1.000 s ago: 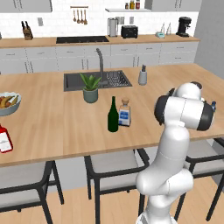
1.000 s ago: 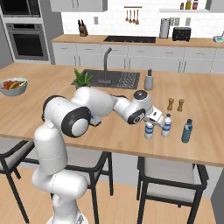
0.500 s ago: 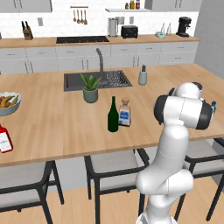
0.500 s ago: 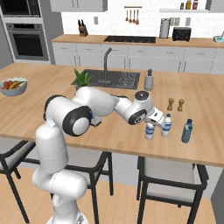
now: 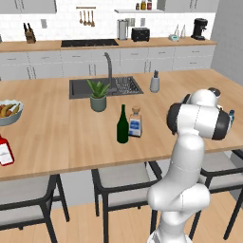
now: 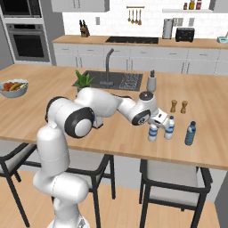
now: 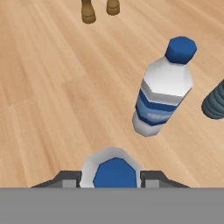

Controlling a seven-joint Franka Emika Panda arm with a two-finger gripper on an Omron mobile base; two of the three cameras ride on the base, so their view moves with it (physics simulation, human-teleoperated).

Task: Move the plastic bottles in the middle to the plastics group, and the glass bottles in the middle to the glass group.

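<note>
**Gripper closed on a small bottle at the right end of the island**

In the hand view we see the 2 dark fingers (image 7: pixel 151 177) pressed against either side of a blue-capped water bottle (image 7: pixel 114 173), so the gripper (image 6: pixel 153 129) is clamped on it. From the right base view that bottle stands upright on the wooden counter (image 6: pixel 53 111), seemingly with its base on the wood, though the small picture leaves this unsure.

Just right of it stands a 2nd plastic bottle (image 6: pixel 169 128) with a blue label band, and further right a 3rd, bluish one (image 6: pixel 190 133); these 3 form the plastics cluster near the counter's near edge. Beyond them stand 2 brown pepper mills (image 6: pixel 178 106).

Out toward the middle, the left base view shows the tall green wine bottle (image 5: pixel 123 125) upright with the squat stoppered bottle (image 5: pixel 135 123) just beside it on its right. Well apart at the far left, the red bottle (image 5: pixel 4 151) stands by the near edge, with the fruit bowl (image 5: pixel 8 112) farther back.
</note>
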